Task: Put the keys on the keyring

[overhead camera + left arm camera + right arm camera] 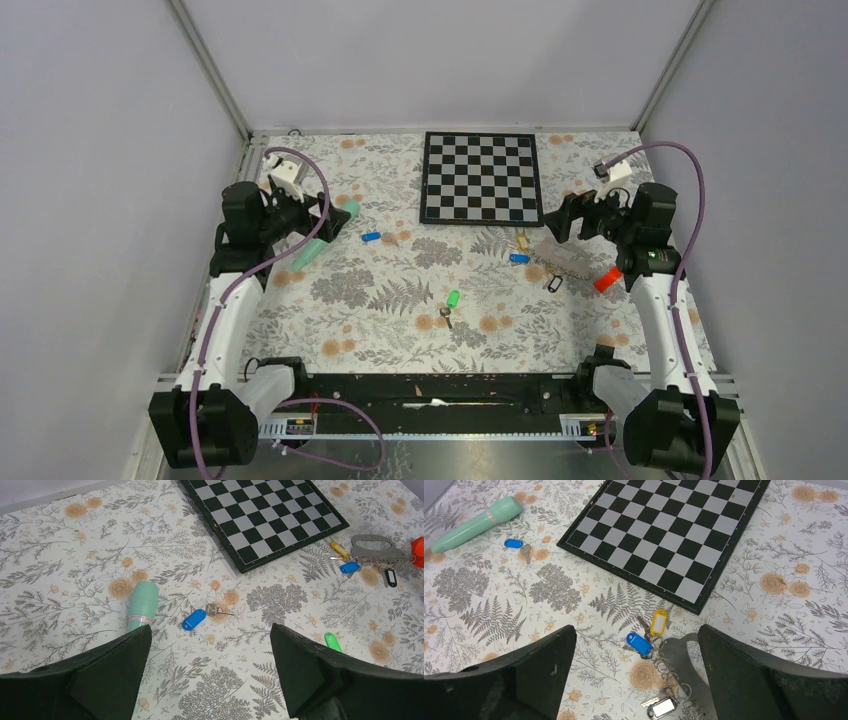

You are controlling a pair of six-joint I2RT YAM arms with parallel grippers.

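Observation:
Several small keys lie on the floral cloth. A blue key (pixel 371 237) lies close in front of my left gripper (pixel 330 216) and shows in the left wrist view (pixel 194 619). A green key (pixel 453 298) lies mid-table, with the small silvery keyring (pixel 445 319) and its dark stem beside it. A yellow key (pixel 658 622) and a second blue key (pixel 639 643) lie between the fingers of my right gripper (pixel 636 627), below it. Both grippers hover open and empty. My left gripper also shows in its own wrist view (pixel 210 627).
A chessboard (pixel 480 177) lies at the back centre. A mint-green cylinder lies by the left gripper. A grey metal plate with wire rings (pixel 679 652), a black tag (pixel 661 707) and an orange-red cylinder (pixel 607 279) lie by the right gripper.

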